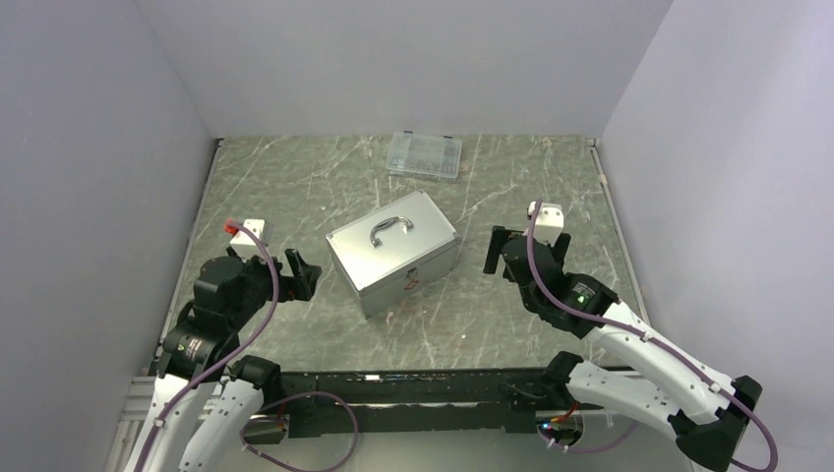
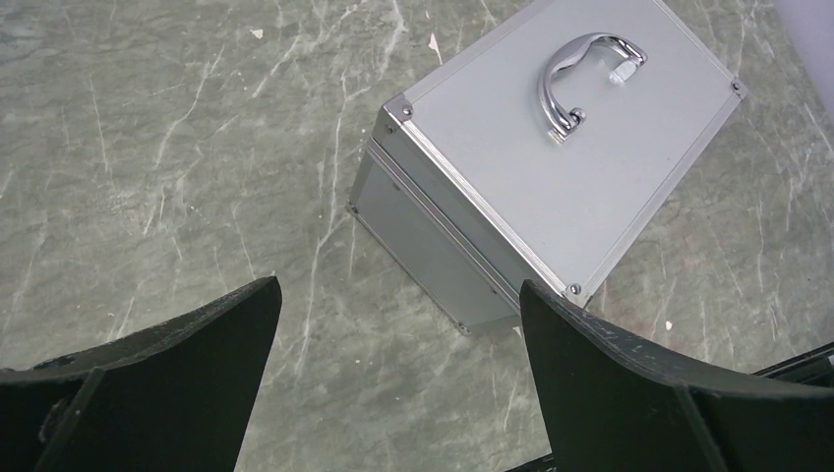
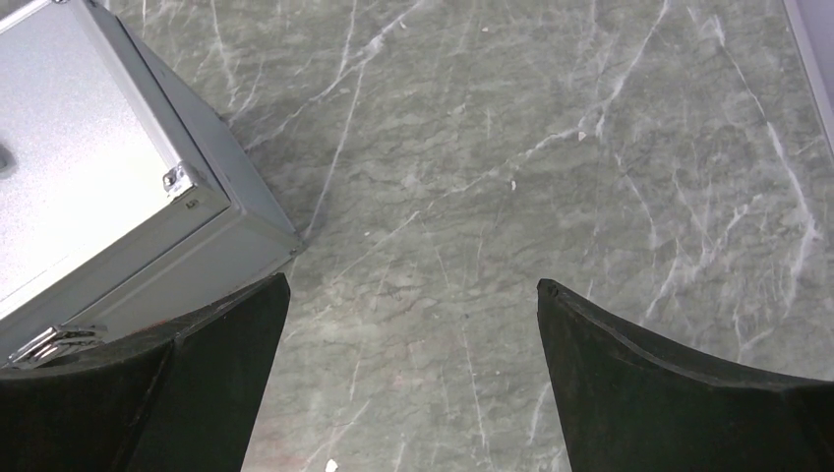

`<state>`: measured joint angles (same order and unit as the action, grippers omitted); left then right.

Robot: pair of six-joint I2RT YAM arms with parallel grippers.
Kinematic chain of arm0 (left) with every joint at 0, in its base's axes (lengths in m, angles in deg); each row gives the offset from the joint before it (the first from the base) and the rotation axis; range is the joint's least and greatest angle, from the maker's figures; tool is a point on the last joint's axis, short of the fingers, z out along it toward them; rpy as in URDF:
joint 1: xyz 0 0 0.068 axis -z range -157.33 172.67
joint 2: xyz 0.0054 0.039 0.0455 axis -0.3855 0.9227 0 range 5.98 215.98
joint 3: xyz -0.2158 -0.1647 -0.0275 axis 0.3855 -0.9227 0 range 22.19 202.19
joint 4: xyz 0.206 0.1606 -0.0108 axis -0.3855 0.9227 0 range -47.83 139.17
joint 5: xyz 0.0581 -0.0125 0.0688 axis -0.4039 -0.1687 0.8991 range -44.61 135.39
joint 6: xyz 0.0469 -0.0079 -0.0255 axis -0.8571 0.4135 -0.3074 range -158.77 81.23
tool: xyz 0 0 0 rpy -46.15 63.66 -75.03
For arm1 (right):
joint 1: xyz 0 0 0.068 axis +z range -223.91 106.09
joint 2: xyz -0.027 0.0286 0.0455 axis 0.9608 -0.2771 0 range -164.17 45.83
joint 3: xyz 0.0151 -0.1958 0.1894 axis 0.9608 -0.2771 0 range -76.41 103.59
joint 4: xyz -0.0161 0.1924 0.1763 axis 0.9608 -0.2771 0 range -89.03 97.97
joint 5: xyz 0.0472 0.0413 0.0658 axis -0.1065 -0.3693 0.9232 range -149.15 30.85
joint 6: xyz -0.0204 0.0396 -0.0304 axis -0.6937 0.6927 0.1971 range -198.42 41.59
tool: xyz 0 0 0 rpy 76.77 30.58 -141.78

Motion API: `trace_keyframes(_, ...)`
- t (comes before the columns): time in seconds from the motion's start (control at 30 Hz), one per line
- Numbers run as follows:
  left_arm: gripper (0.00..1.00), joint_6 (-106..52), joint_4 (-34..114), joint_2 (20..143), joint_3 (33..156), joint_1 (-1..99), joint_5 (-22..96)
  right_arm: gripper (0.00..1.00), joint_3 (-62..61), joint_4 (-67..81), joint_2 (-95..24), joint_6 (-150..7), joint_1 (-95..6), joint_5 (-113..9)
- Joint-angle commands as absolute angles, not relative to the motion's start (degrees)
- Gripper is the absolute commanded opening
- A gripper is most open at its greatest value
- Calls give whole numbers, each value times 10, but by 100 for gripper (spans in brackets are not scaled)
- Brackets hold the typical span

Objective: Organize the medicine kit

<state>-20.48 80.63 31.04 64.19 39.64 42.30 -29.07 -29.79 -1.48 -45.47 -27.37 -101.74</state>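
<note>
Left pincer (image 1: 303, 273) is spread wide and empty, hovering just left of the medicine kit (image 1: 393, 251). Right pincer (image 1: 524, 248) is spread too, gripping nothing, near the kit's right side. I see the kit mid-table (image 1: 295, 187), lid closed, turned at an angle, silver handle (image 1: 390, 229) on top. Clear compartment case (image 1: 425, 155) lies at the far edge, well apart.

Even, diffuse overhead light; soft shadows beside kit (image 1: 393, 252). Mild glare on handle (image 2: 582, 81). Sharp focus, no visible blur.
</note>
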Motion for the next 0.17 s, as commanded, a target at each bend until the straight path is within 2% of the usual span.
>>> trace_keyframes(0.0, 99, -200, 794, 305, 639, 397, 431, 100, -283, -301, 2, -453, -275, -1033)
trace_keyframes(0.13, 99, -198, 794, 307, 639, 397, 428, 100, -277, -316, 5, -429, -275, -1056)
